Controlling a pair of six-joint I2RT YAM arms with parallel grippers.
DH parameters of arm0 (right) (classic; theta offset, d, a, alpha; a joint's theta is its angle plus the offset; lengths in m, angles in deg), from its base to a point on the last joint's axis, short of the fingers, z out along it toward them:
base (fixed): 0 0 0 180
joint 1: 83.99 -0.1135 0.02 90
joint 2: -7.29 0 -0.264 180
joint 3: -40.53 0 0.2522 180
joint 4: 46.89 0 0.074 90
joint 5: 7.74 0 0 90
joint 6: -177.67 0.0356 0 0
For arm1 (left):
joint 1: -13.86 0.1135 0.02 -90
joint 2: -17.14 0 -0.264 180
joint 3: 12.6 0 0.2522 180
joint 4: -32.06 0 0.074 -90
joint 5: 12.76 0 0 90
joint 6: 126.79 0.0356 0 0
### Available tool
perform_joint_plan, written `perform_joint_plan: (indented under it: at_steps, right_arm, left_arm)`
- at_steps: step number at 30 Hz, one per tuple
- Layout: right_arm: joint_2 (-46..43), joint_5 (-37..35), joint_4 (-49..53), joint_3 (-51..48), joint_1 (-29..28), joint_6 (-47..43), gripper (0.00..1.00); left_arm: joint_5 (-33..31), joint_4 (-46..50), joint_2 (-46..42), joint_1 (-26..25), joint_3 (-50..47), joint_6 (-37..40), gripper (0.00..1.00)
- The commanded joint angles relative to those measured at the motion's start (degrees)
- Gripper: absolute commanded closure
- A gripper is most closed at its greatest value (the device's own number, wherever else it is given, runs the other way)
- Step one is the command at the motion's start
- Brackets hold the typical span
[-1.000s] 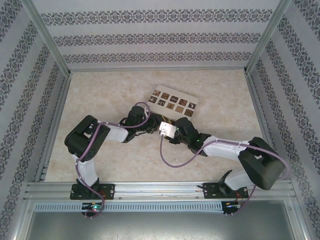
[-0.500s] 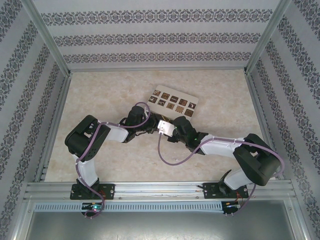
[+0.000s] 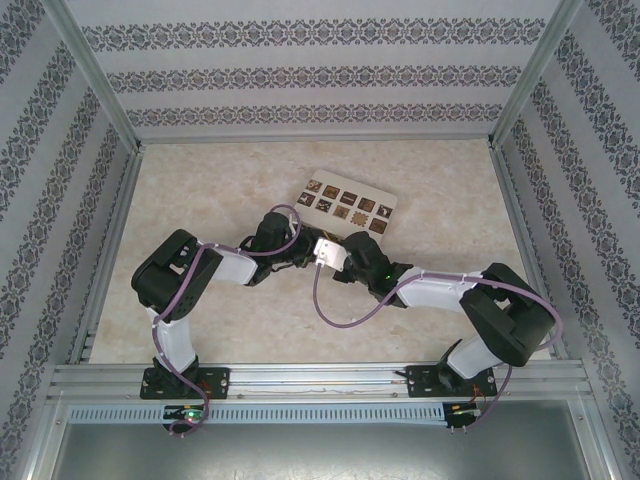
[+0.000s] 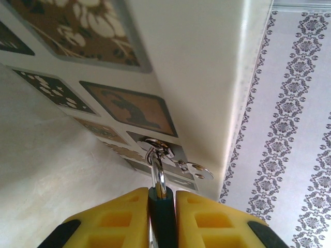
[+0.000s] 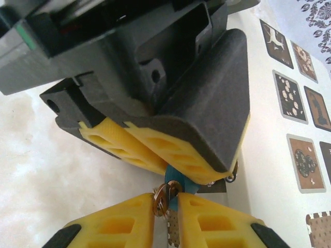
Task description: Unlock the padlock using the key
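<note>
The blue padlock (image 4: 163,213) hangs by its silvery shackle (image 4: 158,174) from a metal loop on the cream box (image 4: 201,62). My left gripper (image 4: 162,194) is shut on the padlock's body. In the right wrist view the padlock (image 5: 186,181) shows just below the left fingers (image 5: 155,149). My right gripper (image 5: 166,199) comes up from below, shut on the key (image 5: 172,188) and its ring at the padlock's underside. In the top view both wrists meet at the near edge of the box (image 3: 345,206).
The cream box with dark square tiles lies flat on the marbled table (image 3: 200,200). Patterned walls (image 3: 320,75) close the table in at the back and sides. A purple cable (image 3: 340,320) loops from the right arm.
The right arm has slid a little to the left, toward the left gripper, and its jaws have closed in on the key. The left arm has stayed where it was.
</note>
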Motion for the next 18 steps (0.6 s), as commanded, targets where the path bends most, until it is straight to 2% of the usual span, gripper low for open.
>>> perform_joint_plan:
  at_steps: [1, 3, 8, 18]
  right_arm:
    - [0.8, -1.7, -3.5, 1.6, 0.5, 1.4, 0.81]
    - [1.0, -1.9, -4.1, 1.7, 0.5, 1.7, 0.84]
    - [1.3, -3.1, -5.9, 1.8, 0.5, 2.6, 1.0]
    - [0.0, -3.9, -11.2, 0.4, 0.9, 9.5, 1.0]
  left_arm:
    - [0.8, -5.2, 0.3, -1.4, 2.4, -0.5, 0.82]
    - [0.8, -5.2, 0.3, -1.4, 2.5, -0.5, 0.83]
    - [0.8, -5.2, 0.3, -1.5, 2.5, -0.6, 0.83]
    - [0.8, -5.1, -0.1, -1.6, 2.1, -0.6, 0.83]
